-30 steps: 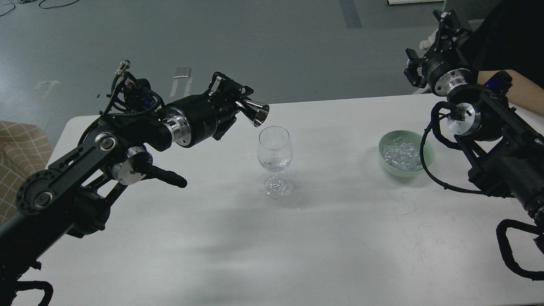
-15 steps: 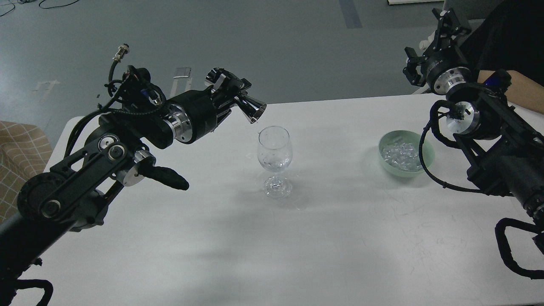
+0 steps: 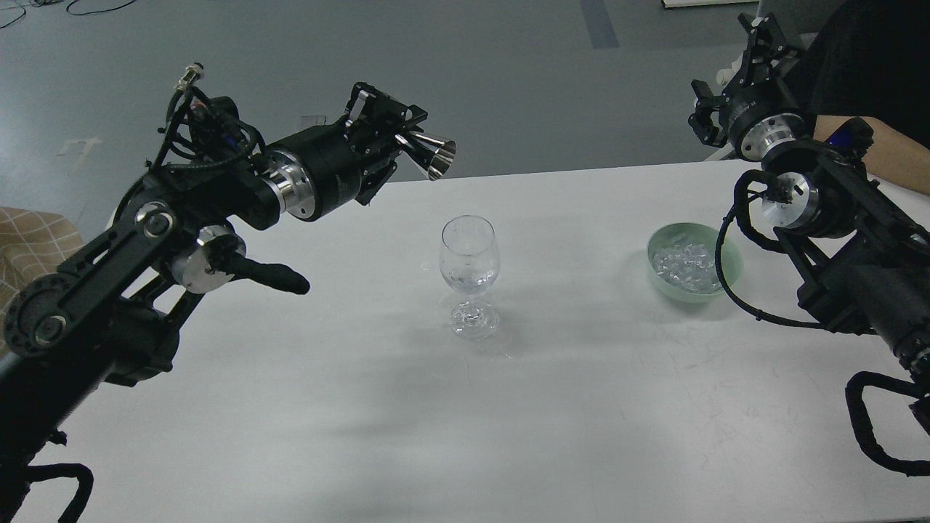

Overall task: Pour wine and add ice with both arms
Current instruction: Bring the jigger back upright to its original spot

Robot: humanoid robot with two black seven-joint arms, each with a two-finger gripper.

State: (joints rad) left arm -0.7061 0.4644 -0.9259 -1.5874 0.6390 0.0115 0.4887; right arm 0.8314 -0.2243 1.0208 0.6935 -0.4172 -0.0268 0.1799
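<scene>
Left pincer [image 3: 407,138] clamped on a shiny metal measuring cup [image 3: 434,155], tipped on its side, mouth facing right, held above and to the left of the wine glass [image 3: 469,272], well clear of its rim. Glass upright near the middle of the white surface [image 3: 508,407], a little clear wine [image 3: 468,278] low in its bowl. Green bowl [image 3: 730,272] to the right, filled with ice [image 3: 683,265]. Right pincer [image 3: 759,43] raised beyond the far edge, behind the bowl, fingers spread, holding nothing.
</scene>
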